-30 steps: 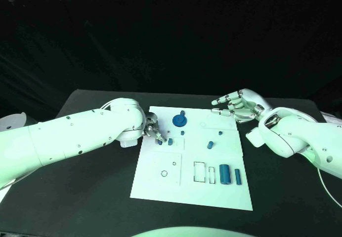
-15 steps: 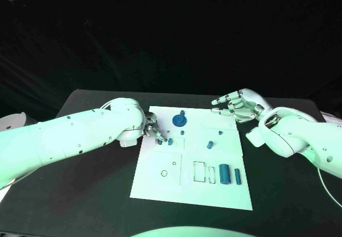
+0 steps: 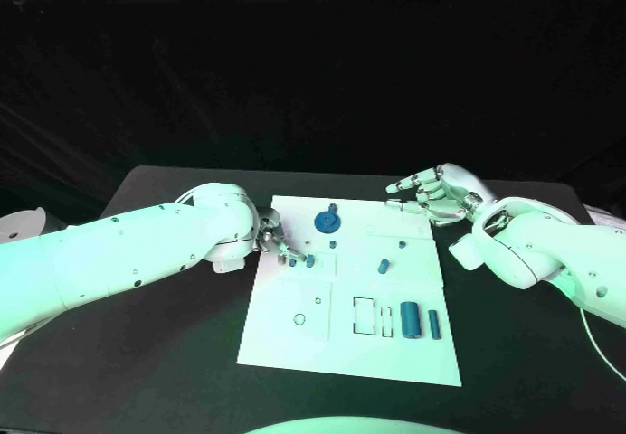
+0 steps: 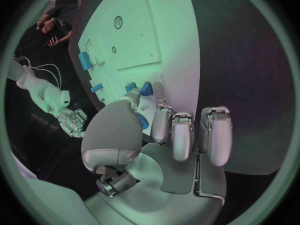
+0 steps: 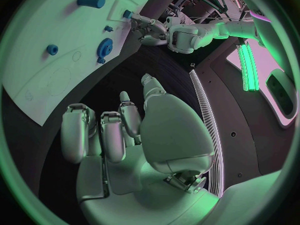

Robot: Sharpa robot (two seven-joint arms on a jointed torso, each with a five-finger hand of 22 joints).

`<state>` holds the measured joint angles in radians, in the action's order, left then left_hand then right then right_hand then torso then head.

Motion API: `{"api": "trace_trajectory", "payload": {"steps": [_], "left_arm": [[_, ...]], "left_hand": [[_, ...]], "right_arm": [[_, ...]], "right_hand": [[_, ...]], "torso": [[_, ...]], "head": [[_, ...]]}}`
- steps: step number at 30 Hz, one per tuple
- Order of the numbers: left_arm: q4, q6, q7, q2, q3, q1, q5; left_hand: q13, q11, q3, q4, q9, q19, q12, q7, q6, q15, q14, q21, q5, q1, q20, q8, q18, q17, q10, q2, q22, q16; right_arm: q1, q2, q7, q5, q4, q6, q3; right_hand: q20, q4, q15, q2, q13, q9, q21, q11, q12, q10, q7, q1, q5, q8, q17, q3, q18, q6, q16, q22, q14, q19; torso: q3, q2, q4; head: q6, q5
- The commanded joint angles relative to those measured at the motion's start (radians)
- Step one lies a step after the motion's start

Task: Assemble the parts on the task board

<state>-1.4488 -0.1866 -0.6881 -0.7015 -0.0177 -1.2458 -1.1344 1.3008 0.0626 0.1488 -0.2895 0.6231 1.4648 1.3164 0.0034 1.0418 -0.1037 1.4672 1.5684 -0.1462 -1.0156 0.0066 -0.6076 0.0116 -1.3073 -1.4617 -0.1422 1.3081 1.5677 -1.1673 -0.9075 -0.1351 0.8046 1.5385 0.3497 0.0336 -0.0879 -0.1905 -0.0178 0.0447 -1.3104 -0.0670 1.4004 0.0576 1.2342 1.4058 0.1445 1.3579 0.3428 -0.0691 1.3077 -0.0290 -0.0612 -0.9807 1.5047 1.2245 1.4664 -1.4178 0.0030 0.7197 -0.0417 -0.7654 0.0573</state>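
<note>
The white task board [image 3: 342,339] lies in the middle of the black table. My left hand [image 3: 271,239] hovers at the board's left edge. Its thumb and a finger are apart at a small blue part [image 4: 140,120] [image 3: 291,259] on the board. A second small blue part [image 3: 310,259] stands right beside it. A blue gear [image 3: 327,218], a tiny blue piece [image 3: 336,242], a blue peg [image 3: 385,266] and two blue cylinders [image 3: 411,318] sit on the board. My right hand [image 3: 431,193] hovers over the board's far right corner, fingers apart, holding nothing.
Bare black table [image 3: 144,362] lies on both sides of the board. Empty outlined slots [image 3: 365,315] and a small round hole [image 3: 300,318] mark the board's near half. The right wrist view shows the gear [image 5: 105,46] and my left arm [image 5: 187,35] beyond it.
My left arm has shifted slightly to the left; its hand stays at the small blue parts. The right hand has not moved.
</note>
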Motion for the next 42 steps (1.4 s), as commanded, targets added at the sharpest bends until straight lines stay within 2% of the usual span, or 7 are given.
{"api": "trace_trajectory", "payload": {"steps": [1,9,15,21,29,36,42], "left_arm": [[-0.011,0.035,-0.016,-0.006,0.0,0.002,-0.006],[-0.032,0.17,0.098,-0.036,0.009,0.0,0.074],[-0.023,0.359,0.248,-0.052,0.011,-0.001,0.276],[-0.009,0.388,0.277,-0.055,0.01,-0.002,0.335],[-0.002,0.382,0.505,-0.036,0.005,-0.001,0.155],[0.015,0.418,0.659,0.022,-0.004,0.012,-0.133],[0.041,0.389,0.607,0.066,-0.01,0.022,-0.304]], "left_hand": [[0.0,0.0,-0.01,-0.001,0.001,0.106,0.001,-0.002,0.005,-0.008,0.104,0.002,-0.001,0.003,-0.006,0.0,-0.012,-0.264,-0.007,0.014,0.263,0.003],[-0.054,-0.007,-0.055,-0.002,0.0,0.08,-0.056,0.007,-0.025,-0.005,0.104,-0.048,-0.003,0.012,-0.006,0.009,0.005,-0.264,0.025,0.042,0.21,0.003],[-0.463,-0.054,-0.158,-0.005,-0.024,-0.105,-0.49,0.058,-0.151,0.029,0.043,-0.448,-0.006,0.006,0.022,0.057,0.103,-0.092,0.302,0.043,-0.167,-0.122],[-0.555,-0.08,-0.237,-0.005,-0.067,-0.166,-0.565,0.091,-0.2,0.054,0.0,-0.729,0.008,0.001,0.049,0.077,0.148,0.07,0.357,0.03,-0.411,-0.278],[-0.664,-0.1,-0.079,0.13,-0.143,-0.178,-0.661,0.113,-0.235,0.063,-0.035,-0.898,0.013,-0.407,0.054,0.118,0.161,0.158,0.442,0.098,-0.552,-0.372],[-0.911,-0.143,0.045,0.176,-0.289,-0.214,-0.909,0.15,-0.215,0.101,-0.125,-0.995,0.015,-0.535,0.083,0.248,0.173,0.337,0.483,0.009,-0.62,-0.559],[-1.022,-0.14,0.054,0.147,-0.366,-0.096,-0.986,0.14,-0.163,0.096,0.002,-0.905,0.02,-0.49,0.081,0.308,0.16,0.146,0.451,-0.032,-0.561,-0.352]], "right_arm": [[0.001,0.001,-0.005,0.008,0.001,-0.003,0.0],[0.001,0.001,-0.004,0.008,-0.001,-0.002,0.0],[0.001,0.0,-0.003,0.008,-0.001,-0.001,0.0],[0.001,0.0,-0.002,0.008,0.001,0.0,0.0],[0.001,-0.002,-0.002,0.008,0.002,0.0,0.0],[0.001,0.002,-0.004,0.008,0.001,0.002,0.0],[0.001,0.003,-0.005,0.008,0.001,0.002,0.0]], "right_hand": [[0.005,-0.003,-0.003,-0.005,0.0,-0.001,-0.006,-0.003,-0.005,0.001,-0.001,-0.006,0.003,0.0,0.154,-0.001,-0.01,-0.006,-0.005,-0.002,0.08,0.005],[0.005,-0.003,-0.003,-0.006,0.0,-0.001,-0.006,-0.003,-0.006,0.0,-0.001,-0.006,0.008,0.001,0.154,-0.002,-0.01,-0.005,-0.005,-0.002,0.08,0.005],[0.005,-0.003,-0.003,-0.006,0.0,-0.001,-0.006,-0.003,-0.006,0.0,-0.001,-0.006,0.009,0.001,0.154,-0.002,-0.01,-0.005,-0.005,-0.002,0.08,0.005],[0.005,-0.003,-0.003,-0.006,0.0,-0.001,-0.006,-0.003,-0.006,0.0,-0.001,-0.006,0.01,0.001,0.154,-0.002,-0.01,-0.005,-0.005,-0.002,0.08,0.005],[0.005,-0.003,-0.003,-0.006,0.0,-0.001,-0.006,-0.003,-0.006,0.0,-0.001,-0.006,0.01,0.001,0.154,-0.002,-0.01,-0.005,-0.005,-0.002,0.08,0.005],[0.005,-0.004,-0.003,-0.006,0.0,-0.001,-0.006,-0.003,-0.006,0.0,-0.001,-0.006,0.012,0.001,0.153,-0.002,-0.011,-0.005,-0.006,-0.002,0.079,0.006],[0.005,-0.003,-0.003,-0.007,0.0,-0.001,-0.006,-0.004,-0.006,0.0,-0.001,-0.006,0.014,0.001,0.153,-0.002,-0.011,-0.005,-0.006,-0.003,0.079,0.006]], "torso": [[0.0001,-0.001,-0.0013],[0.0012,-0.001,0.0001],[0.0018,-0.001,-0.0011],[0.0021,0.0,0.0005],[0.0025,0.0,0.0002],[0.0008,0.001,0.0009],[0.0006,0.002,0.0029]], "head": [[0.0,0.0],[0.003,-0.001],[0.005,-0.002],[0.008,-0.002],[0.014,-0.009],[0.019,-0.014],[0.02,-0.017]]}}
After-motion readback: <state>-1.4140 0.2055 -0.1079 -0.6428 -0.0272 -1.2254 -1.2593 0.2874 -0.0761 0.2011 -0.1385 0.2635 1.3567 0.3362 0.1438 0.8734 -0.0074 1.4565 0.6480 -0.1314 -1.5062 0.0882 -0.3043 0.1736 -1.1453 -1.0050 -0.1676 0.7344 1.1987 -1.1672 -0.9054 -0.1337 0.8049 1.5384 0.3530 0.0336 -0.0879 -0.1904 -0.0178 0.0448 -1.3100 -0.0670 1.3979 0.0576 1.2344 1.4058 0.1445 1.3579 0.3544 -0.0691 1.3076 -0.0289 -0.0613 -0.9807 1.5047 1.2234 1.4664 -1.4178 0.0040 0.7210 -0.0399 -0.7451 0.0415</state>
